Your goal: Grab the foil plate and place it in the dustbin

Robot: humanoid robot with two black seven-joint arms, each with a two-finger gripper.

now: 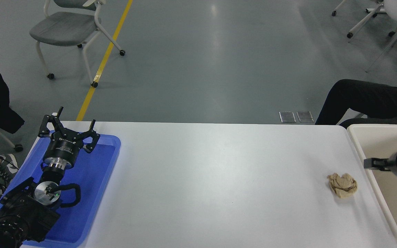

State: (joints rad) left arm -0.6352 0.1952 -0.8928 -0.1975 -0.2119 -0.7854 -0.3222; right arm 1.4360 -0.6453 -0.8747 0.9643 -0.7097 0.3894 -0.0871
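Observation:
The foil plate is not in view anywhere on the table. The dustbin (pixel 358 146), a cream bin with a thick pale rim and tan inside, stands at the table's right end, cut off by the picture edge. My right gripper (pixel 396 162) reaches in from the right edge and hangs over the dustbin's inside; only part of it shows. My left gripper (pixel 77 116) is parked at the lower left over the blue tray, open and empty.
A blue shallow tray (pixel 91 179) lies at the table's left end under the left arm. A small crumpled brown paper wad (pixel 342 185) lies on the table just left of the dustbin. A person's dark-clad leg (pixel 367 100) is beyond the far right corner.

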